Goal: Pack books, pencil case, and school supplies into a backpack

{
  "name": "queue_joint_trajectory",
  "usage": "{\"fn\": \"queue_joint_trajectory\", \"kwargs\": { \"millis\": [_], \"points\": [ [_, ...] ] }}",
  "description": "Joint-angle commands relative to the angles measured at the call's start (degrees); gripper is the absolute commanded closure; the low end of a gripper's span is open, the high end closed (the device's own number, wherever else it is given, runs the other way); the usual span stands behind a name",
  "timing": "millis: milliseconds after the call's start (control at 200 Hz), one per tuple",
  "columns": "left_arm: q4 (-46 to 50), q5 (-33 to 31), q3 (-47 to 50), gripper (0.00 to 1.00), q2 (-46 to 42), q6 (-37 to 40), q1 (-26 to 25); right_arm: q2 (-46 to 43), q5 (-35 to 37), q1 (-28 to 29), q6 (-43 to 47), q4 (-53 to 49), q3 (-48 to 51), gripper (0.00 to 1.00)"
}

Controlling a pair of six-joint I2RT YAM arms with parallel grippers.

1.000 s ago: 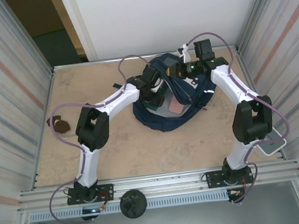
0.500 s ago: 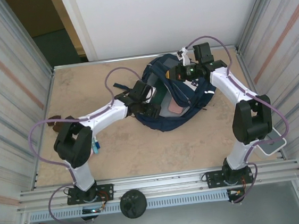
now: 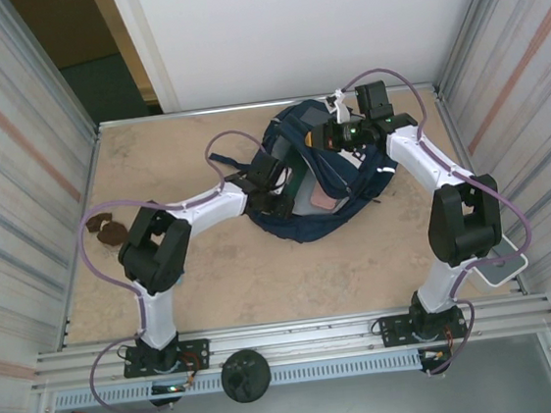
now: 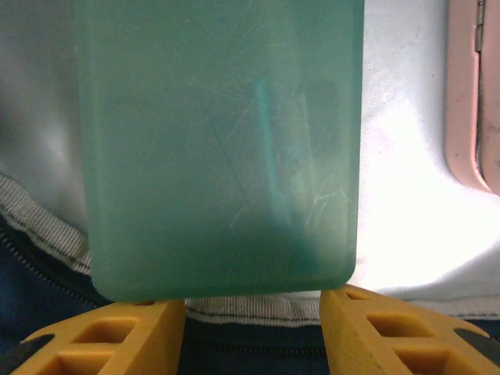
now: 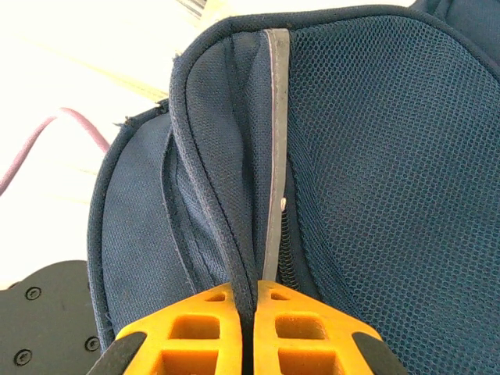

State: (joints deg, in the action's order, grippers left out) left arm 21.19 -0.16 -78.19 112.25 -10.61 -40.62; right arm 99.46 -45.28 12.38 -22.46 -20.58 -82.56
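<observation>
The large navy-blue fabric backpack (image 3: 302, 225) lies on the table with its mouth open, and the raised rim looks like its weak point. At the backpack's far rim the right gripper (image 5: 248, 301) has its fingers pressed together on a thin fold of seam and piping. That is a narrow bite on smooth cloth. If the fold slides out, the flap would probably drop across the mouth and onto the arm working inside.

Inside the backpack, a flat translucent green plastic slab with rounded corners (image 4: 223, 148) rests on the pale silvery lining (image 4: 406, 180). The left gripper (image 4: 251, 306) sits at the slab's near edge, its fingers partly spread with nothing between them. The slab is wider than that gap. I cannot tell whether the tips touch it. A careless pull-back could catch the grey-white webbing at the backpack's mouth, or drag the slab out with the fingers.

The pale pink hard pencil case (image 4: 471, 94) is inside the backpack too, just beside the slab. A sideways shove on the slab could push the case against the backpack's wall and crowd the room left for the books.
</observation>
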Motion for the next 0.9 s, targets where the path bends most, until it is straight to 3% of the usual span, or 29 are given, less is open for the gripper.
{"fn": "queue_joint_trajectory", "kwargs": {
  "millis": [0, 491, 762, 892],
  "points": [
    [0.6, -0.6, -2.4, 0.52, 1.5, -0.6, -0.2, -1.4, -2.4, -0.4, -0.6, 1.6, 0.7, 1.0],
    [-12.5, 6.3, -9.4, 0.48, 4.9, -3.6, 0.9, -2.2, -2.5, -0.5, -0.7, 2.1, 3.2, 1.0],
    [-17.7, 4.2, 6.9, 0.32, -8.4, -4.1, 0.9, -3.3, -2.2, -0.9, -0.8, 2.4, 5.5, 1.0],
    [-18.0, -0.4, 16.1, 0.24, -17.5, -4.3, 0.9, -4.0, -1.3, 0.1, -2.0, 3.9, 7.9, 0.96]
  ]
}}
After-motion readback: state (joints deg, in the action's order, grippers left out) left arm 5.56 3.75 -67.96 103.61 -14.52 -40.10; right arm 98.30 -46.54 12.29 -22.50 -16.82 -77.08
